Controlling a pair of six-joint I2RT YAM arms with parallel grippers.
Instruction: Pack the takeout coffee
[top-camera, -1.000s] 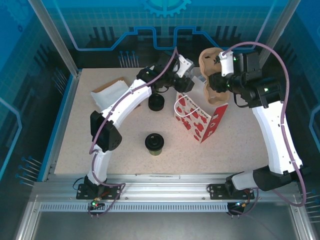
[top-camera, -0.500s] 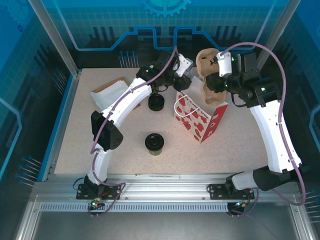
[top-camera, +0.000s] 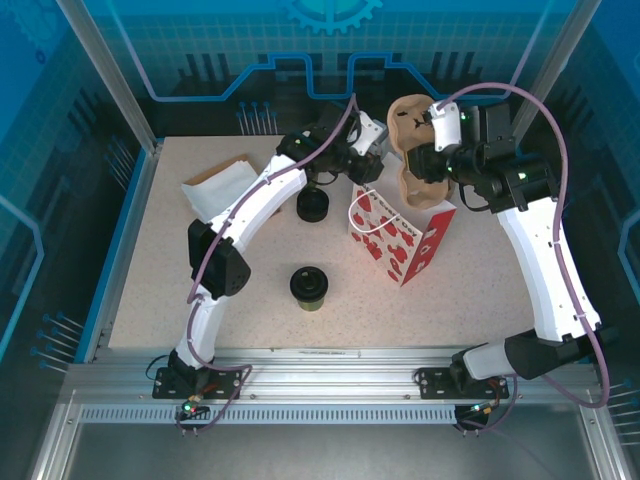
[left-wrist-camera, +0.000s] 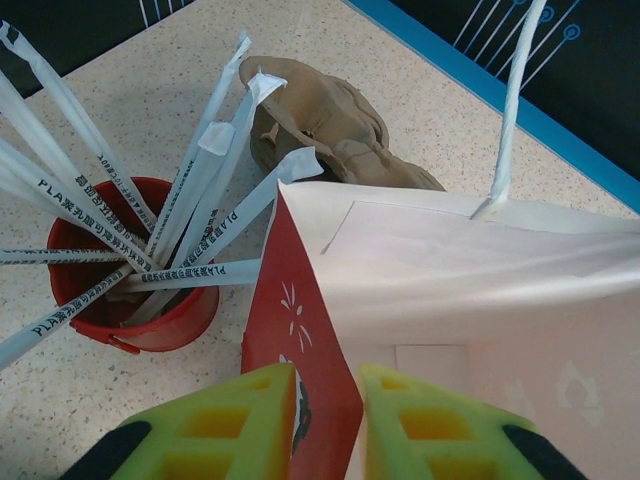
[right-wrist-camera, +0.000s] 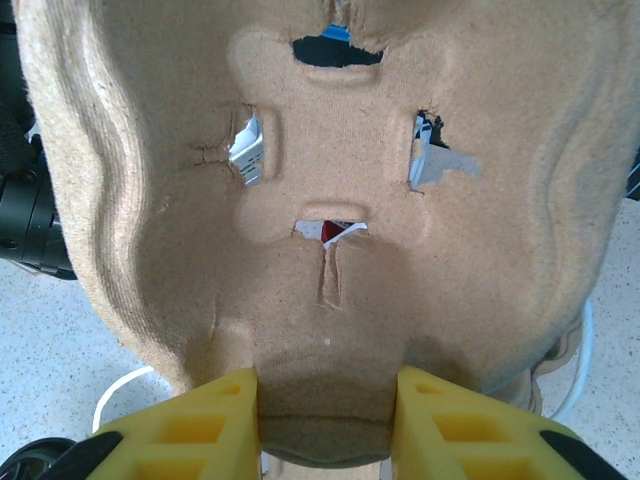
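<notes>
Pulp carrier (right-wrist-camera: 330, 200), clamped upright in the right gripper (right-wrist-camera: 325, 400), hangs by the far rim of the paper bag (left-wrist-camera: 450, 300), whose wall the left gripper (left-wrist-camera: 325, 410) is closing on, apparently to steady it, while the takeout coffee (top-camera: 308, 287) waits ungrasped on the surface (top-camera: 235, 307).

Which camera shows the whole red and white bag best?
Top external: the bag stands nearly whole and open on the table. Left wrist sees its rim, between the left tool's closing fingers. Right wrist shows bits of handle past the brown tray.

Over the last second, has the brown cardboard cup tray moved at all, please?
Yes: the tray has shifted slightly left, measured against the red paper bag standing below it.
</notes>
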